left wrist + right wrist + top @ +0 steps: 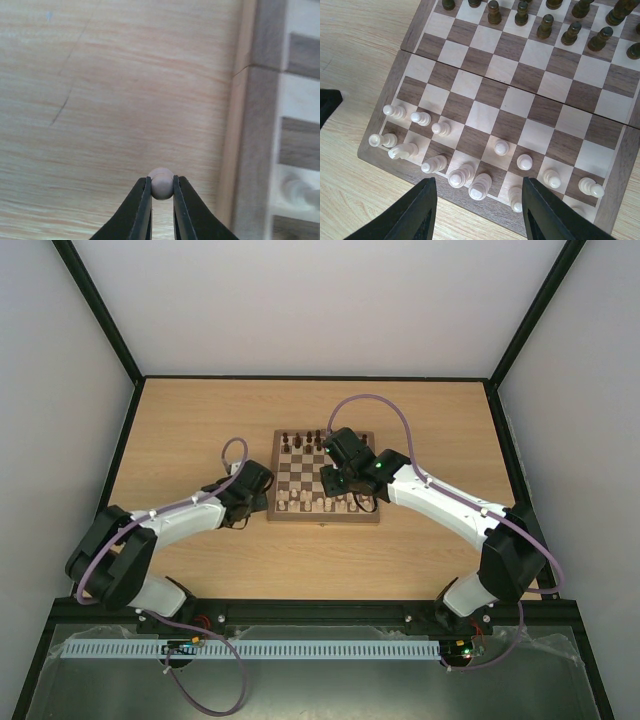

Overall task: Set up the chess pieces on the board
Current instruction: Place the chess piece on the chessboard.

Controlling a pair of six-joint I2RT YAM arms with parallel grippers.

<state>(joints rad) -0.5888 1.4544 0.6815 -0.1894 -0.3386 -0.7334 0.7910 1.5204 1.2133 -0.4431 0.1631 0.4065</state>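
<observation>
Left wrist view: left gripper [161, 186] clamped on a pale piece [161, 181] (only its round head shows) over the table [125, 75].
Why there: just off the board [255, 150], at its 9 o'clock, likely picked up for placing.
Right gripper [477, 182]: jaws apart, empty, above chess pieces [435, 163] at the board's 6 o'clock.

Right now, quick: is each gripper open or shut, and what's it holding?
Left gripper: shut on a pale piece.
Right gripper: open, holding nothing.

The pale wooden table [200, 430] bears the board [295, 472], lying flat near its middle.
</observation>
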